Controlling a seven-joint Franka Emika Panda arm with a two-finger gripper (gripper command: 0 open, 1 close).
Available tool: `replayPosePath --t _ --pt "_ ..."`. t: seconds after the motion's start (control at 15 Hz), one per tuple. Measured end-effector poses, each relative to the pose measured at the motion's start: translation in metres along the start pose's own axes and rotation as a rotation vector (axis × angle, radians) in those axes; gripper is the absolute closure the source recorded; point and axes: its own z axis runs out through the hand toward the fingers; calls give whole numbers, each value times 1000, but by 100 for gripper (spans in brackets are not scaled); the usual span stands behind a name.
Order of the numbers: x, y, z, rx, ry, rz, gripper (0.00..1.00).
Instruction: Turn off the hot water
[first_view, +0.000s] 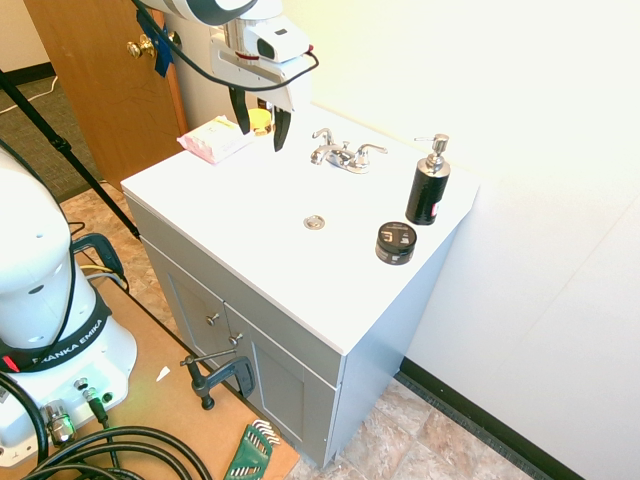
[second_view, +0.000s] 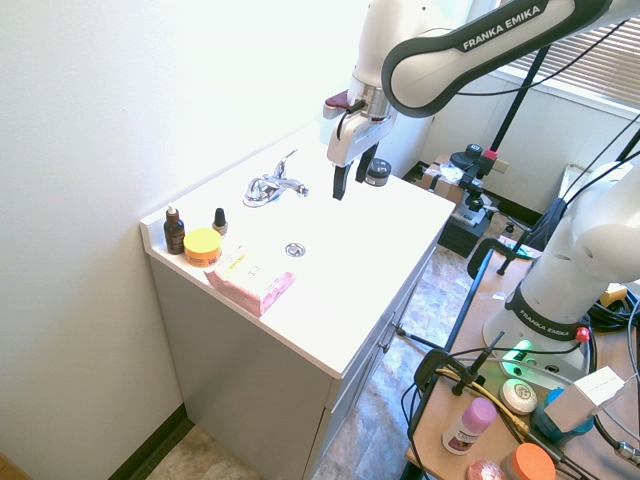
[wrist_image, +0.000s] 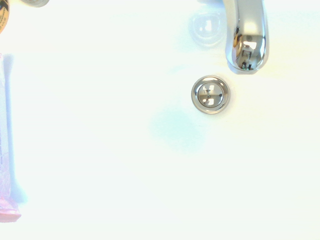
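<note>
Curved chrome spout (wrist_image: 247, 42) looms closest; black 2-finger gripper (first_view: 263, 140) spread, empty; low sweep could snag spout, missing short chrome left-hand lever (first_view: 323, 133)!

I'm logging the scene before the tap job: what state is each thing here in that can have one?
Gripper: open, in the air, holding nothing.
Left-hand faucet lever: on its mount; hot on or off, cannot tell.
Drain stopper: seated in the drain.
Soap pump bottle: upright.
Black jar: lid on.
</note>
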Motion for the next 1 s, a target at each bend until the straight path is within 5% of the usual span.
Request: replayPosePath --t 0.2,0.73,1.0 --pt "3 -2 2 -4 23 7 0" --pt "51 -60 24 -21 434 159 0" --pt "59 -96 58 -37 476 166 0"
